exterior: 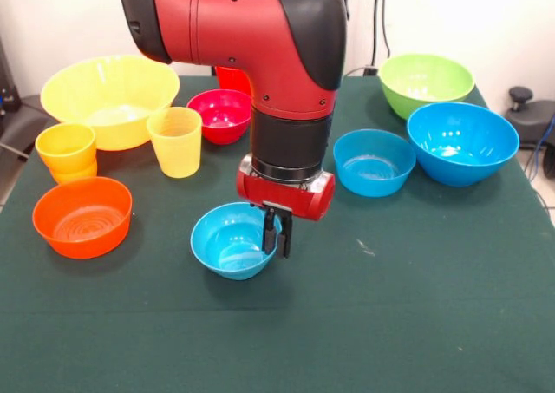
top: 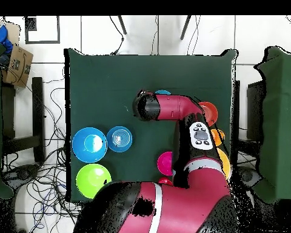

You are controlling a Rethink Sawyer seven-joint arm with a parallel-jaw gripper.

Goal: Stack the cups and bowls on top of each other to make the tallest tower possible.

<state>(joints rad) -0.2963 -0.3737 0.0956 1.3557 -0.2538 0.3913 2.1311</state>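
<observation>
Pincer point(exterior: 277, 237) grips small blue bowl point(exterior: 231, 239) rim.

green table cloth point(exterior: 416, 324), floor cables point(top: 45, 182), cardboard box point(top: 16, 65)

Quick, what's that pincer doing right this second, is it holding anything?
Pincer: closed on the rim of the small blue bowl nearest the front camera, one finger inside and one outside; the bowl looks to be resting on the green table.
</observation>
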